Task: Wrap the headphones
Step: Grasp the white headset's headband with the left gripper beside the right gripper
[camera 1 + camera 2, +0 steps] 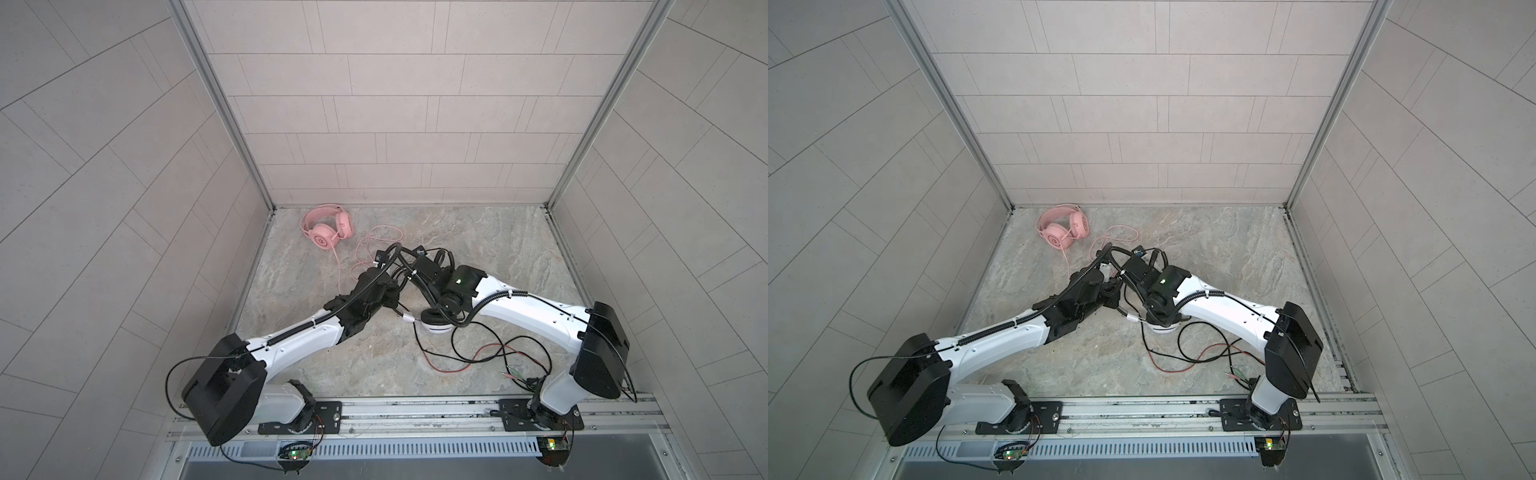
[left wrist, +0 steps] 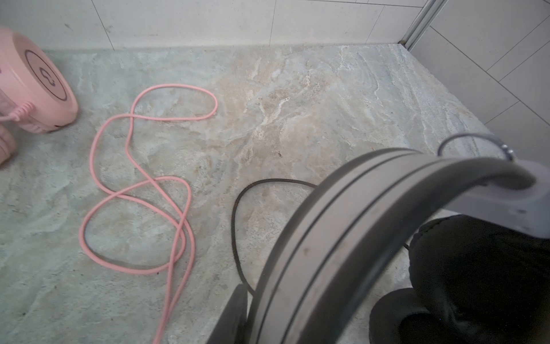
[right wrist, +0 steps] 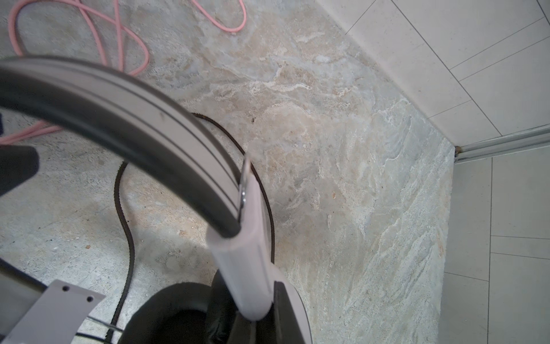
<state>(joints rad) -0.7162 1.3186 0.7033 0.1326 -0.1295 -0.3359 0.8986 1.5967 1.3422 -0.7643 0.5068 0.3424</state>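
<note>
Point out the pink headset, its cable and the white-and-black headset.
pink headset (image 1: 321,240): in a top view, earcup face.
pink cable (image 2: 172,118): left wrist view, loose loop.
white-and-black headset (image 2: 351,214): left wrist view, headband.

This is looking like a robot lab test cell. Tiled panels (image 1: 395,124) are boxing in a stone-look counter (image 1: 478,241), and the left arm (image 1: 299,338) and right arm (image 1: 540,309) are sitting bolted to an aluminium rail (image 1: 415,409).
</note>
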